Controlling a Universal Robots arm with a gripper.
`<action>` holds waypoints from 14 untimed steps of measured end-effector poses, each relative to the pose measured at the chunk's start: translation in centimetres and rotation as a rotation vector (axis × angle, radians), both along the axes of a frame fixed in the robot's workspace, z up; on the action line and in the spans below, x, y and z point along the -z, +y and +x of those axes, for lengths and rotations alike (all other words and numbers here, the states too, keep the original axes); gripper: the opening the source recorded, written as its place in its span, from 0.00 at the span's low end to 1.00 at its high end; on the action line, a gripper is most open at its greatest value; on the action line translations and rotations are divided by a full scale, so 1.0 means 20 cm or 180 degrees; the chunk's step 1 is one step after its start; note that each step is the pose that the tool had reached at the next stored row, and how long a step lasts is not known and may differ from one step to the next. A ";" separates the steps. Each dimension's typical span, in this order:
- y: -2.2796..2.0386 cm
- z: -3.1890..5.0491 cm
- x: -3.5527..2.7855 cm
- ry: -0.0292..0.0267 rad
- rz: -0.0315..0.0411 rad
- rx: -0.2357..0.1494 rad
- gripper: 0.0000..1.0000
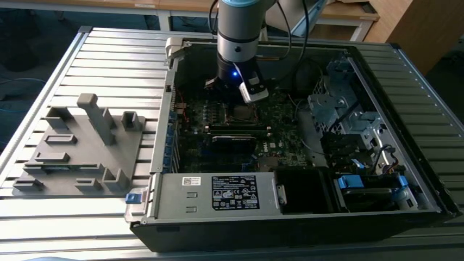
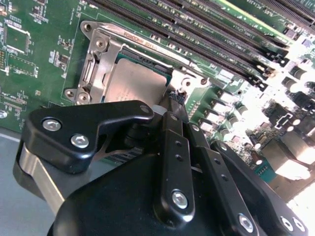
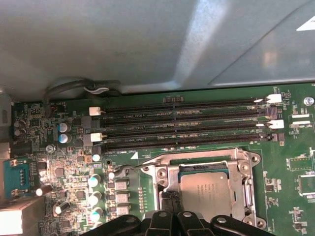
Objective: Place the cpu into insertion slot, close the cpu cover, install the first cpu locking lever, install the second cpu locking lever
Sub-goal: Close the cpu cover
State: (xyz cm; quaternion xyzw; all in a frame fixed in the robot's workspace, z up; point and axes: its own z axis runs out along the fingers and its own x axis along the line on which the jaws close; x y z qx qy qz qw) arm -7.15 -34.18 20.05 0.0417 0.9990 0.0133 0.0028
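Note:
The cpu [image 3: 204, 194] lies flat in the insertion slot [image 3: 252, 169] on the green board, its dull silver top [image 2: 133, 83] showing through the window of the cpu cover [image 3: 206, 160]. The cover [image 2: 98, 61] lies down over the slot. A thin wire locking lever [image 3: 127, 168] sticks out at one corner of the slot. My gripper [image 2: 173, 105] hangs right over the slot's edge with its black fingers [image 2: 172, 147] drawn together; they pinch nothing. In the exterior view the gripper [image 1: 238, 104] sits low inside the case above the slot [image 1: 242, 112].
Long black memory slots [image 3: 187, 125] run beside the socket. The case wall [image 3: 147, 44] rises just behind them. A grey power supply box [image 1: 217, 193] and drive bays [image 1: 362, 185] fill the near side. A grey fixture plate [image 1: 80, 147] lies on the table at the exterior view's left.

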 end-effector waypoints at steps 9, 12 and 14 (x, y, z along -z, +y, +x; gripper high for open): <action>0.000 0.000 0.014 0.0001 -0.0001 0.0000 0.10; -0.001 0.000 0.016 0.0002 -0.0002 0.0000 0.10; 0.000 0.000 0.017 0.0000 -0.0001 0.0000 0.10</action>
